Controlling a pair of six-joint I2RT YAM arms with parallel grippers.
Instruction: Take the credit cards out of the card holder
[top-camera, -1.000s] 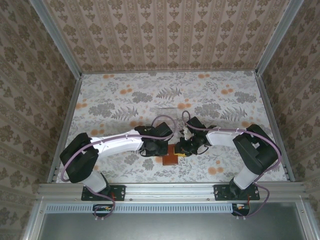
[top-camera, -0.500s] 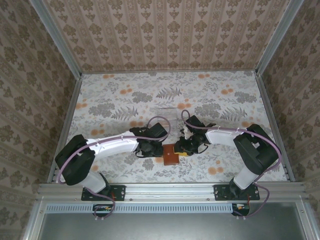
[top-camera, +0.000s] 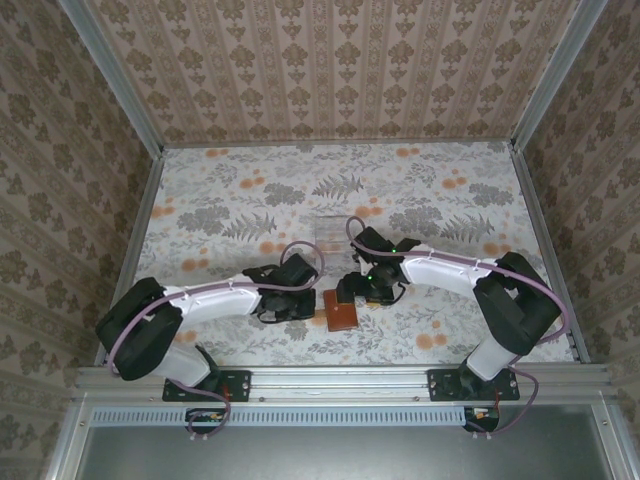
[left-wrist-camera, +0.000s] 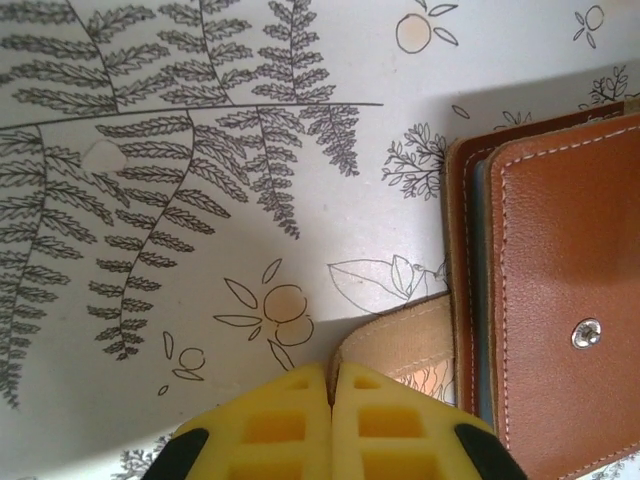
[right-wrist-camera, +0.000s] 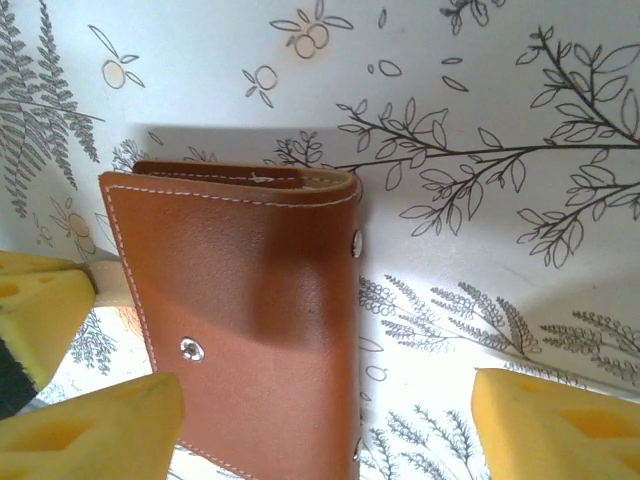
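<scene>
The reddish-brown leather card holder (top-camera: 341, 314) lies closed on the floral cloth between the two arms, its stud (left-wrist-camera: 586, 333) facing up. My left gripper (left-wrist-camera: 332, 385) sits at its left side, yellow fingers pressed together on the holder's tan strap (left-wrist-camera: 405, 338). My right gripper (right-wrist-camera: 325, 400) hovers over the holder (right-wrist-camera: 245, 320) with its fingers (right-wrist-camera: 560, 425) spread wide, holding nothing. A strip of grey-blue lining (left-wrist-camera: 481, 250) shows at the holder's edge. The credit cards are hidden.
A small clear plastic box (top-camera: 330, 228) stands on the cloth behind the holder. Metal rails edge the table at left (top-camera: 135, 250) and right (top-camera: 545, 250). Patterned walls close in three sides.
The right gripper has opened wide over the holder. The left arm has drawn back to the left and lower, staying at the holder's left side.
</scene>
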